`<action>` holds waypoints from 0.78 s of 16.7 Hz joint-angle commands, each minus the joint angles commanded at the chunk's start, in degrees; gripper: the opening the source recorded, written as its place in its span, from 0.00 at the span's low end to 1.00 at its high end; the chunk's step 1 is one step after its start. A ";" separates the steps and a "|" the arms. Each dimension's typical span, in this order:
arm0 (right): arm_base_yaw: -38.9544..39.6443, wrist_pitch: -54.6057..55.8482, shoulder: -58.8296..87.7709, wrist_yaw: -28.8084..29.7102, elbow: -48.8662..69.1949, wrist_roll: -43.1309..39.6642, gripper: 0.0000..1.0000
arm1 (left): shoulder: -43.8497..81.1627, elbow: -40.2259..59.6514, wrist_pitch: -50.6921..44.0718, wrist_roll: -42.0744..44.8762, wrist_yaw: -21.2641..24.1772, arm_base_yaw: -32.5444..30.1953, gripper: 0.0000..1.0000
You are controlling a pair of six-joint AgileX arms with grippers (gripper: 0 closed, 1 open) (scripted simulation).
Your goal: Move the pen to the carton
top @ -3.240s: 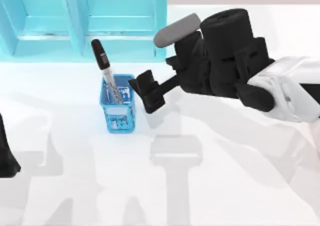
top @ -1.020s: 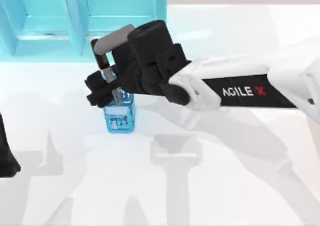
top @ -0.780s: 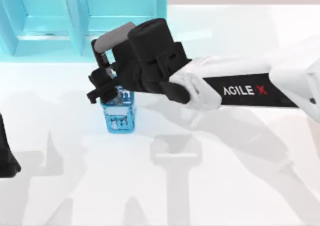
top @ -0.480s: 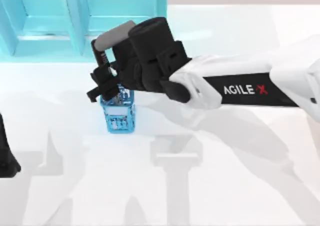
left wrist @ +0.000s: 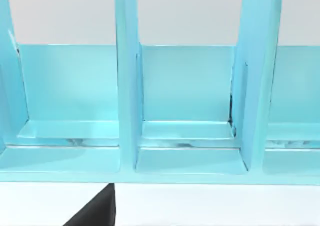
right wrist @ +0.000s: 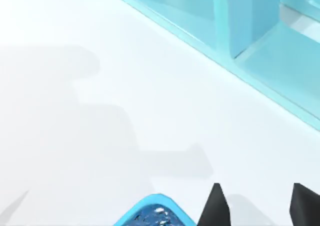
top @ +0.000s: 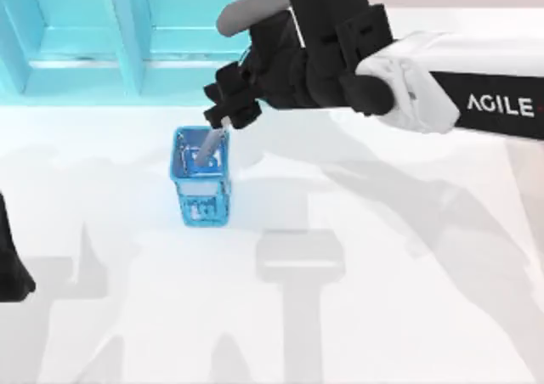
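Observation:
The pen's silvery-grey barrel (top: pixel 208 149) slants down from my right gripper (top: pixel 224 112), which is shut on its upper part; the black cap is hidden behind the fingers. The barrel's lower end hangs over the open mouth of the blue mesh cup (top: pixel 202 184). The carton (top: pixel 127 36) is a light blue box with upright dividers along the table's back left, just behind the gripper. In the right wrist view two dark fingertips (right wrist: pixel 215 208) sit beside the cup's rim (right wrist: pixel 150 215), with the carton (right wrist: pixel 250 26) beyond. The left wrist view faces the carton's compartments (left wrist: pixel 190 111).
My left arm (top: pixel 10 265) is parked at the table's left edge. White tabletop (top: pixel 357 299) stretches in front of and to the right of the cup. The right arm's forearm (top: pixel 476 95) reaches in from the right across the back of the table.
My right gripper reached the pen in the cup, closed on it, then moved up and back-right, drawing the pen up so only its lower barrel stays over the cup.

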 joint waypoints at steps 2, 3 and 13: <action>-2.61 -5.87 -7.37 -2.22 -0.85 -1.02 0.00 | 0.00 0.00 0.00 0.00 0.00 0.00 1.00; -4.15 -8.46 -10.43 -3.54 -1.20 -1.59 0.00 | 0.00 0.00 0.00 0.00 0.00 0.00 1.00; -9.52 -14.49 -17.13 -8.11 -2.22 -5.35 0.00 | 0.00 0.00 0.00 0.00 0.00 0.00 1.00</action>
